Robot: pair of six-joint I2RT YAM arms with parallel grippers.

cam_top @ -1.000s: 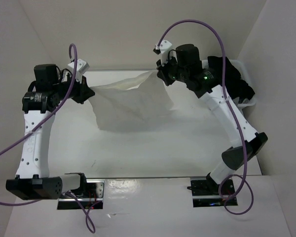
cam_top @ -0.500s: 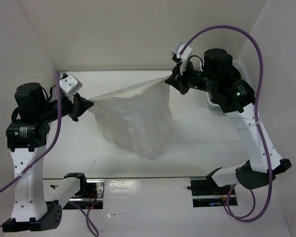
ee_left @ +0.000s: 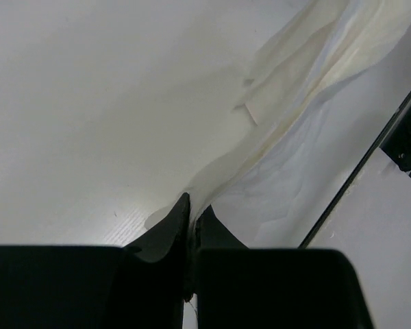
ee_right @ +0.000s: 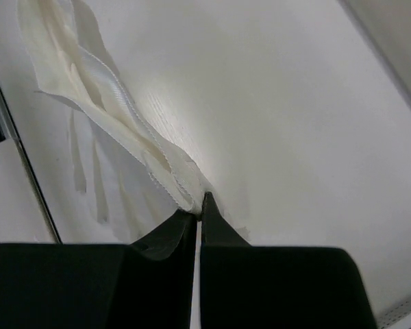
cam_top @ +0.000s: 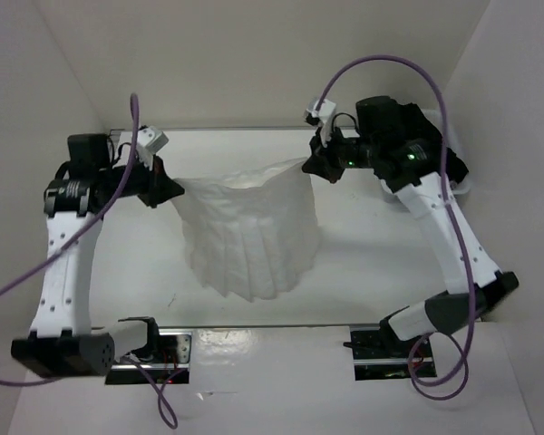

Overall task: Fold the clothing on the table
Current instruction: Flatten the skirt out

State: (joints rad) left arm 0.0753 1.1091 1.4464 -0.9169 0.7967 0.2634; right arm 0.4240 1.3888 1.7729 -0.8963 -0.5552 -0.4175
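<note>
Skirt (cam_top: 250, 237) is held up over mid-table (cam_top: 372, 263), hem drooping toward 6 o'clock. Left gripper (cam_top: 170, 188) is pinched tight on the waistband corner at 9 o'clock, right gripper (cam_top: 312, 168) likewise at 2 o'clock. Fabric looks thin, light, floppy; pleats prob. splay, and it likely slips if the grip eases. Best hold: stitched waistband edge, not the hem.

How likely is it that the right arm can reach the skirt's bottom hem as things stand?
Probably not without letting go: the right gripper is shut on a top corner of the skirt, the left gripper on the other. Nothing lies between it and the hem.
</note>
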